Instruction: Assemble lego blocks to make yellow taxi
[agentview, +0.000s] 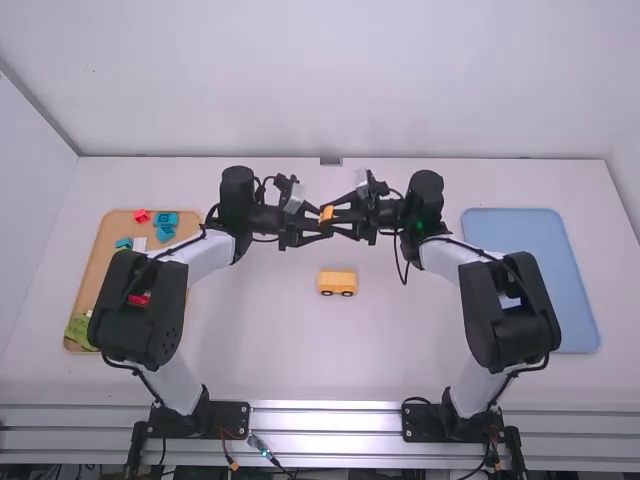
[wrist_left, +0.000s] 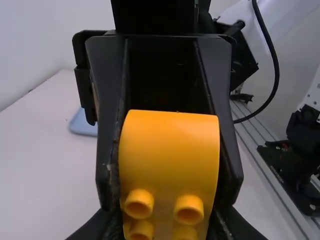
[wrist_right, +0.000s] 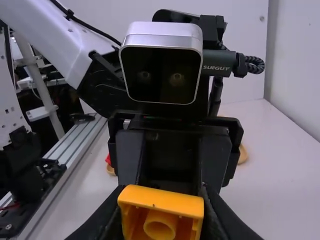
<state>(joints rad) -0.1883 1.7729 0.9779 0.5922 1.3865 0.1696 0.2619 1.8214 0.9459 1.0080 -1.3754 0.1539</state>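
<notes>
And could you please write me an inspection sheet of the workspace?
Surface: white table, tan tray at left, blue tray at right
Job's things: yellow car on the table, middle, dark wheels showing; yellow block held above the table
Clutter: nothing seen loose; spare blocks, red, teal and green among them, lie in the tan tray
Grippers: left and right meet, both closed on the yellow block
Cables: black cable hangs in a loop by the right gripper; a thin cable with a connector lies between the bases
Surroundings: white walls; metal rail along the near edge
</notes>
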